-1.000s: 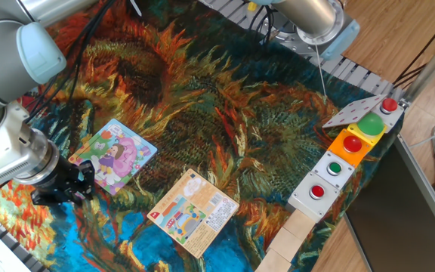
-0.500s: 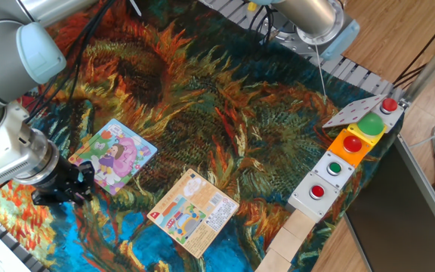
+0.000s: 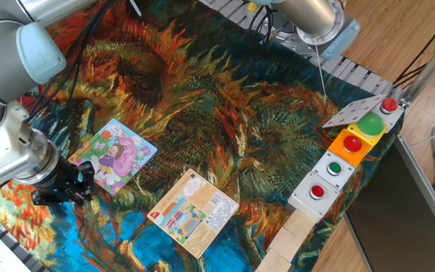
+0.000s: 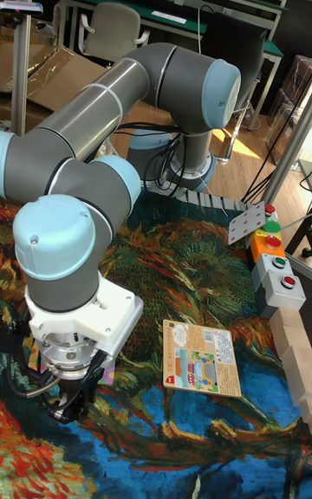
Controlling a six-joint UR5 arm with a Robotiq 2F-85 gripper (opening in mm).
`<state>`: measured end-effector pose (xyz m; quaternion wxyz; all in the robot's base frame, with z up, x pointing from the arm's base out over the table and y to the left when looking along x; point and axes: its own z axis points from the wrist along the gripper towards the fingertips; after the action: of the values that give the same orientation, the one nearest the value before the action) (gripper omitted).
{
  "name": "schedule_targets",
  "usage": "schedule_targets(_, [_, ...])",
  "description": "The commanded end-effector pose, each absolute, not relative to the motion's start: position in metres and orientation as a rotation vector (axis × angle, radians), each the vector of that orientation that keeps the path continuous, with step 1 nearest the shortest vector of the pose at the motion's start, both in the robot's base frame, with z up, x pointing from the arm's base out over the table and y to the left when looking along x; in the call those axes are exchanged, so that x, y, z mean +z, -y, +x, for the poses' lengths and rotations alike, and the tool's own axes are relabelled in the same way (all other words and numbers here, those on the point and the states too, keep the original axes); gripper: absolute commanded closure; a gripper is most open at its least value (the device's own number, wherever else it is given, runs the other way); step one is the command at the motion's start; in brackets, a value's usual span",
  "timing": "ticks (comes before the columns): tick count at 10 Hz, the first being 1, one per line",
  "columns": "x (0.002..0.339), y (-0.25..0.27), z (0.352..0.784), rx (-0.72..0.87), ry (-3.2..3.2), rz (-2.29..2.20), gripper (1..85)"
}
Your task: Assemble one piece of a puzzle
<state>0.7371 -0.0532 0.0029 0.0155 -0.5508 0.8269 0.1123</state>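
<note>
Gripper [image 3: 65, 187] hangs low over the near-left corner of the puzzle [image 3: 114, 156], which lies flat on the surface, just up-right of the jaws. Can't tell if jaws are spread or pinching; the piece isn't visible, maybe hidden under them.

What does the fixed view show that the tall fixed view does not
Only the fixed view shows the puzzle face-up on the sunflower cloth, with the gripper low at its near-left corner. Only the tall fixed view shows the arm's full run of joints, the office chair and the benches behind; there the arm hides nearly all of the puzzle. Both show the orange-peach card, the button boxes and the wooden blocks. The piece cannot be made out in either.
</note>
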Motion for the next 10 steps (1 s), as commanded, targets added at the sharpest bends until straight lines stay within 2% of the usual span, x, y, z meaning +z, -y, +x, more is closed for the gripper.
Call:
schedule_targets(1, [0.0048,0.0519,0.7382,0.359,-2.567,-1.704,62.7])
schedule_targets(3, [0.0044,0.0535,0.7385,0.352,-2.567,-1.706,66.7])
schedule_targets(6, [0.0047,0.0538,0.7389,0.350,-2.565,-1.707,82.0])
schedule_targets(7, [0.0048,0.0538,0.7390,0.350,-2.565,-1.707,84.3])
schedule_targets(10, [0.0081,0.0523,0.7373,0.367,-2.569,-1.706,84.3])
